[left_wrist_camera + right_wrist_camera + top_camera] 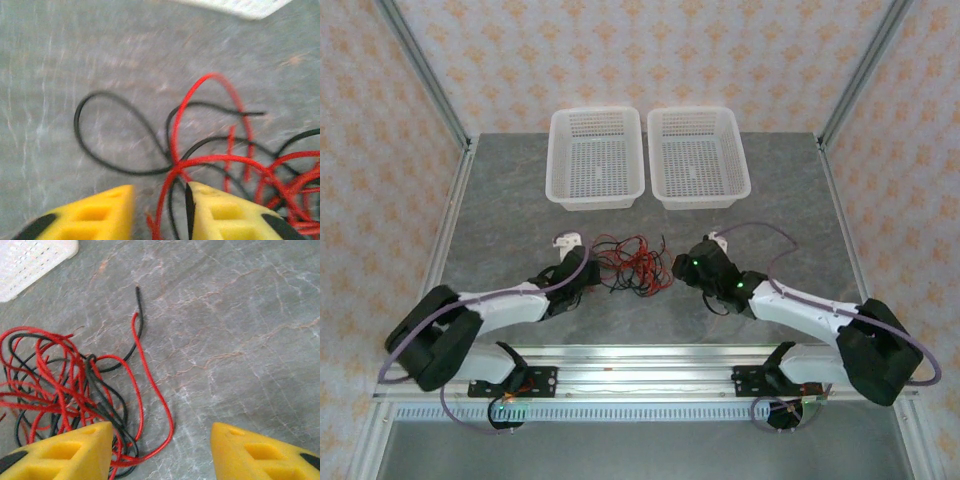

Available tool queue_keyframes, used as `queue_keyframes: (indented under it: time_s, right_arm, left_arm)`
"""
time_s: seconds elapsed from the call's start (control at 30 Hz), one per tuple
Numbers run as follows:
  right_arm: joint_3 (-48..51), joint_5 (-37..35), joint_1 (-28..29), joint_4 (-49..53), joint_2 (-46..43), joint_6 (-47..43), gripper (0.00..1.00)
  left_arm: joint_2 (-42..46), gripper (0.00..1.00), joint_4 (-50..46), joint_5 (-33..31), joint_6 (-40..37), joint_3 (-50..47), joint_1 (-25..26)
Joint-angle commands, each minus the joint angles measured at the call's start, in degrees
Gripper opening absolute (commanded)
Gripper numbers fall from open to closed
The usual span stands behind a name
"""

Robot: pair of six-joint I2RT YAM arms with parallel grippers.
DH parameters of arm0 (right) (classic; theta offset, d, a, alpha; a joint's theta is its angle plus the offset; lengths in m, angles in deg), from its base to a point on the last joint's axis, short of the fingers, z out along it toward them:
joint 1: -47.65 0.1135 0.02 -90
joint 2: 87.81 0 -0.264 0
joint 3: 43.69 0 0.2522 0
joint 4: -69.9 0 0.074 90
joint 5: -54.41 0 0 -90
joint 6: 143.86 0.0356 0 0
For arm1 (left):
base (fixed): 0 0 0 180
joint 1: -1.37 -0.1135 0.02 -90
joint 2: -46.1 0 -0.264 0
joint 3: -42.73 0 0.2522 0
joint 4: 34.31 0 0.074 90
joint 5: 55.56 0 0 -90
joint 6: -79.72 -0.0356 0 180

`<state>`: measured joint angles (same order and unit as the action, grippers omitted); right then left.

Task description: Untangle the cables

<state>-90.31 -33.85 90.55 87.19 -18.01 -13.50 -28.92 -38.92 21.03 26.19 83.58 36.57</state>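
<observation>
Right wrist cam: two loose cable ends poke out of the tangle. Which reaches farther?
The black end; its tip lies past the red end, further from the tangle.

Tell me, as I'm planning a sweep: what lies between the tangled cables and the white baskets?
Only bare table, seen in the top view, separates cables from baskets.

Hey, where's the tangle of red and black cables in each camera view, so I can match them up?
Top external: cables mid-table, just in front of the white baskets.
Left wrist: cables in the lower right.
Right wrist: cables in the lower left.
Shared landmark: a white basket corner, top right in left wrist, top left in right wrist.
</observation>
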Motion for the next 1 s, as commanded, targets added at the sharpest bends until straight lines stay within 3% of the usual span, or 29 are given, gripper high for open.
queue_keyframes:
  time_s: [0.0,0.13,0.3,0.5,0.8,0.97]
  right_arm:
    - [-5.54,2.13,2.39,5.59,0.57,-5.61,0.58]
    - [-10.21,3.34,5.92,6.29,4.69,-7.39,0.67]
    - [-12.11,3.32,7.35,5.31,9.90,-6.88,0.82]
    - [-12.50,0.98,8.65,6.06,14.66,-6.61,0.84]
    - [-12.58,-1.91,9.70,2.97,24.06,-4.28,0.70]
    - [-14.66,-7.09,10.68,5.18,29.03,-2.84,0.48]
  left_arm:
    - [5.39,0.54,-7.56,-0.99,-2.54,5.67,1.38]
    - [7.44,0.63,-11.94,1.93,-5.66,9.88,3.27]
    - [4.12,0.63,-12.52,4.54,-5.39,10.74,5.55]
    - [-2.68,0.63,-8.99,1.59,-1.11,7.96,6.11]
    - [-13.24,0.62,-6.28,-4.00,3.51,8.28,5.78]
    - [-18.35,0.62,-8.33,-7.86,5.95,9.23,5.06]
